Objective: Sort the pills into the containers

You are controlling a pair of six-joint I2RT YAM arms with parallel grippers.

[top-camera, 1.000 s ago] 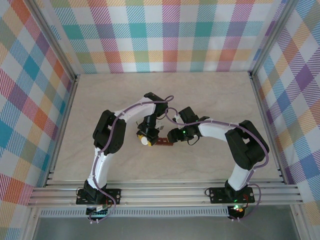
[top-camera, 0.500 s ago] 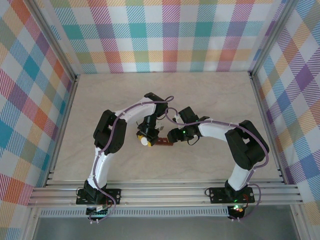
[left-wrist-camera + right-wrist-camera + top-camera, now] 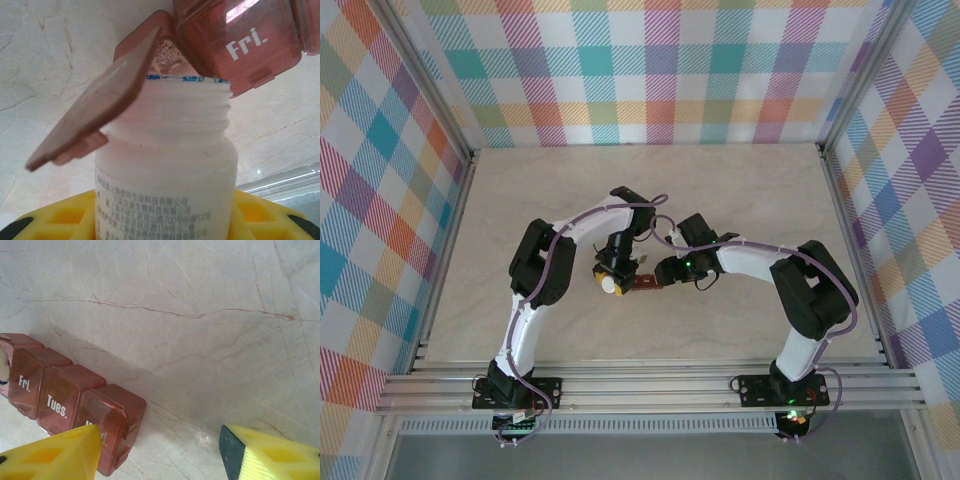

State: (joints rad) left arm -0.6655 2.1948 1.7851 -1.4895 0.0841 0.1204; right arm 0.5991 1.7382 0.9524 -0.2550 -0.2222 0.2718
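Left fingers [image 3: 60, 220] clamped on white bottle [image 3: 165, 165] | right fingers [image 3: 50, 452] spread, grasping nothing | containers [image 3: 648, 286] long axis horizontal at frame centre, end lid [image 3: 95, 110] raised at bottle mouth

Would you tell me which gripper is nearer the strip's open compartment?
Left. The left gripper holds the white bottle at the open compartment; the right gripper sits at the opposite end of the strip.

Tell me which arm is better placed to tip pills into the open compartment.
Left. The left gripper holds the white bottle, mouth at the open compartment beside Fri.; the right gripper stands open at the strip's far end.
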